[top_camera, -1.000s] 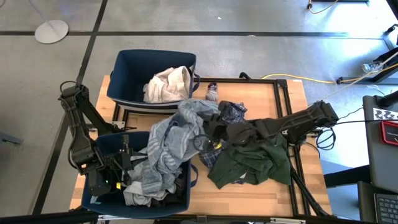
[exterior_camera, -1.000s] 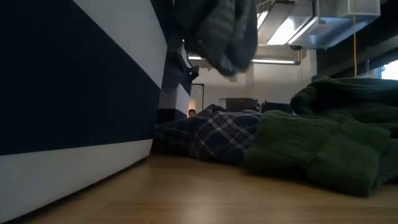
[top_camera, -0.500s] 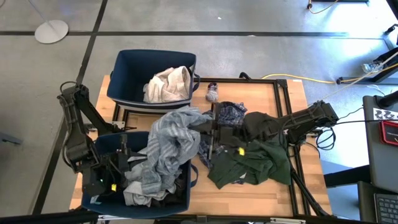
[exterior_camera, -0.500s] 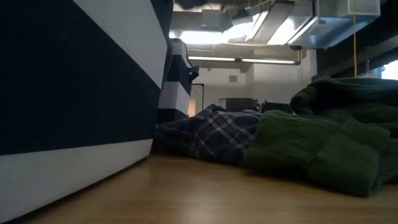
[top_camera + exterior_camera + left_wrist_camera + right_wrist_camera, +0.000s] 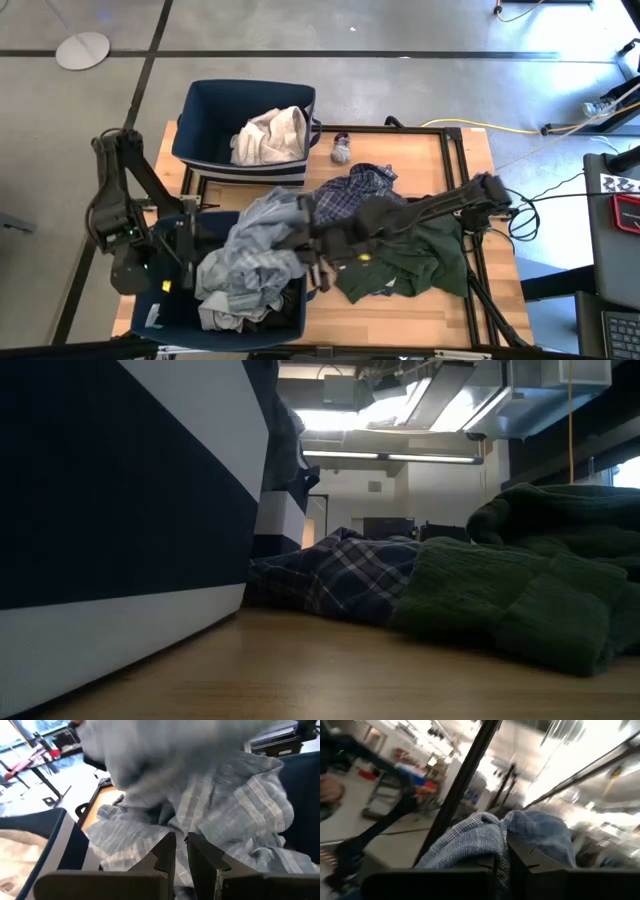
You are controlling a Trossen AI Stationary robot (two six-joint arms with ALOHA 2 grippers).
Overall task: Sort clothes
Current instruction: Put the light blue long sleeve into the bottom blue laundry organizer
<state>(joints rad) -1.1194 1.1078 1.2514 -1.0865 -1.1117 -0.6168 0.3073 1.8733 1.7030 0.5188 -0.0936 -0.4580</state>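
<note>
The grey-blue striped garment lies heaped over the near navy bin, held by my right gripper only. My left gripper is at the bin's left side, holding nothing. My right gripper reaches across from the table's right to the heap's right side, shut on it. On the table lie a blue plaid garment and a dark green one. A small sock lies near the far edge. A cream garment fills the far bin. My left gripper has nothing between its two fingertips, slanting a little downward from the table's left. The cloth spreads slack beyond the fingers over the bin. My right gripper pinches a bunched fold of the striped cloth between its two fingers, coming from the table's right and tilted upward. The fold stands up out of the fingers; the rest hangs onto the heap.
The dark green garment and the plaid one cover the table's middle and right. The near bin's wall stands at the left. Bare wood shows along the near edge.
My right gripper has swung toward the table's left and near edge and tipped upward, drawing the striped garment off the plaid and dark clothes and bunching it over the near bin. My left gripper has moved away without any cloth.
</note>
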